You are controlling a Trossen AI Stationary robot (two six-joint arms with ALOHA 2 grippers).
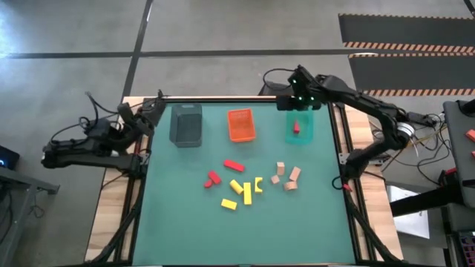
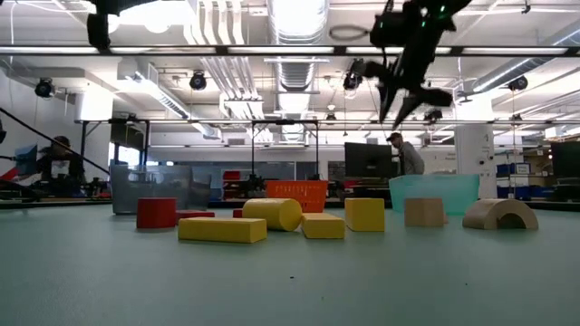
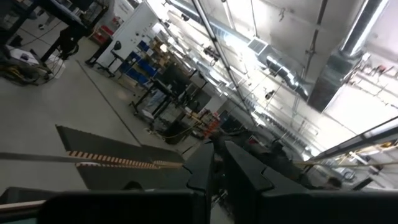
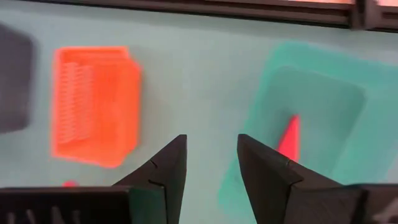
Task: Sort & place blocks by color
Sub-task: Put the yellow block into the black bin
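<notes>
My right gripper (image 1: 298, 109) hangs open above the teal tray (image 1: 310, 133) at the far right; nothing is between its fingers (image 4: 166, 168). One red block (image 4: 288, 138) lies on the tray's floor. On the table lie three red blocks (image 1: 234, 165) (image 1: 214, 179), several yellow blocks (image 1: 247, 193) and several pale tan blocks (image 1: 289, 178). In the low view the right gripper (image 2: 403, 101) shows high over the blocks. My left gripper (image 1: 156, 105) waits shut at the table's far left corner, raised and pointing off the table.
A dark grey tray (image 1: 185, 124) and an orange tray (image 1: 240, 124) stand in a row with the teal one along the far edge. The loose blocks cluster in the table's middle, and bare green mat lies toward the near edge (image 1: 245, 245).
</notes>
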